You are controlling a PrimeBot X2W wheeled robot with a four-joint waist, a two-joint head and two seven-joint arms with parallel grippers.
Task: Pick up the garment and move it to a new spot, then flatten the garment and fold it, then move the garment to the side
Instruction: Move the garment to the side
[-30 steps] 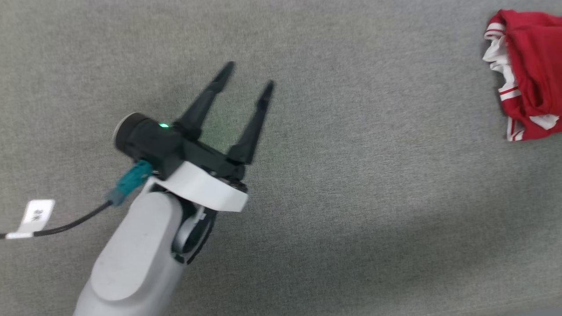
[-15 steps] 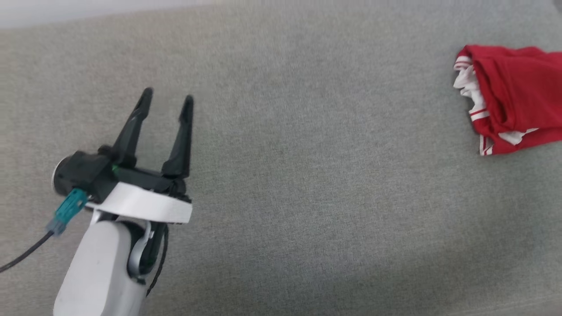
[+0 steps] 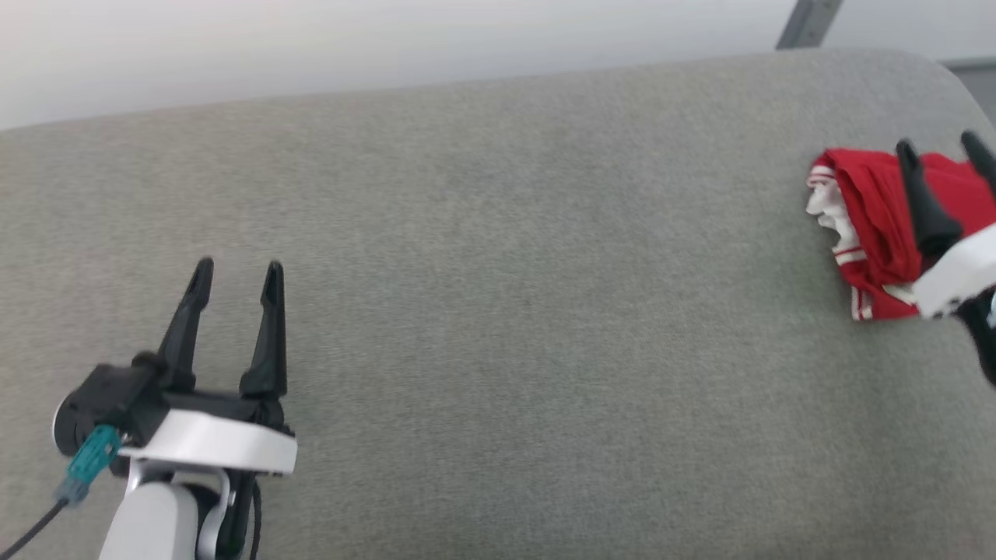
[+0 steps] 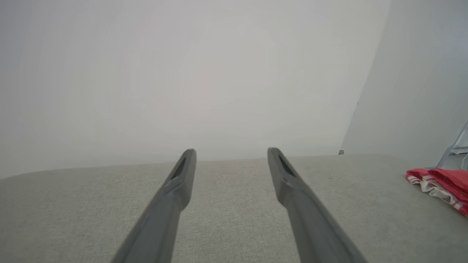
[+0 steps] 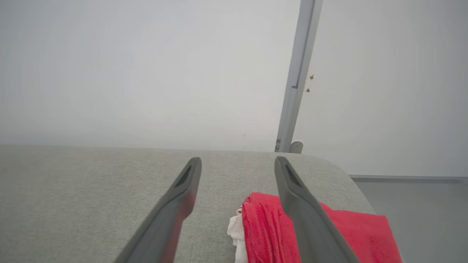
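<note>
Grey woven fabric covers the desk (image 3: 498, 327), and most of it lies bare in front of me. Nearest, at the robot's left, the left tool (image 3: 239, 267) hangs over that fabric with its two dark fingers apart and nothing between them, well away from the shirt. Half a second ago the head camera looked further down. It has since tipped up, so the far edge of the desk and the pale wall (image 3: 311, 47) now show, and much of the apparent shift of things is the camera's doing.

The real change is on the robot's right. The right tool (image 3: 938, 142) has come in above the garment (image 3: 867, 233), fingers spread and clamped on nothing. In the right wrist view the cloth sits just beneath them. The garment lies folded near the rounded far right corner of the desk, red layers stacked with a white striped sleeve spilling out on the side facing the left tool.

I judge that a folded packet at the edge fits a shirt already folded and set aside.

Beyond the corner a grey metal post (image 5: 298, 73) runs up the wall.
</note>
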